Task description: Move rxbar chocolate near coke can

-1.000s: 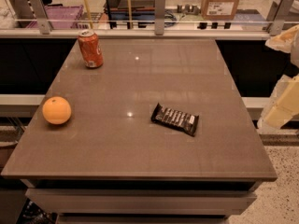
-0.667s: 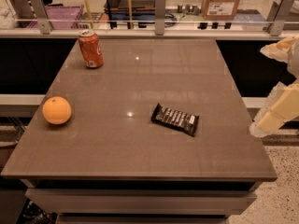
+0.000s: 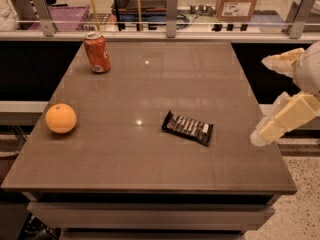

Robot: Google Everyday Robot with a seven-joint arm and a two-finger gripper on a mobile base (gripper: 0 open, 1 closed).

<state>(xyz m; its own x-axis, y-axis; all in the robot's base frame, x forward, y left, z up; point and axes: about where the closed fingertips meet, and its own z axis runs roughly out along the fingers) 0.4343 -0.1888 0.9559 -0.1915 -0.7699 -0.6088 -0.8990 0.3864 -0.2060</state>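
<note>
Your snack bar lies flat on the brown table, a little right of its middle, its length slanted. The soda can stands upright well apart from the bar, off toward the far left corner. An orange sits left of the bar, near the table's left edge. Right of the bar, just past the table's edge, you see the gripper, fingers spread wide and holding nothing.

Dim warm light, small glints on table, pale jaws spread at right edge
</note>
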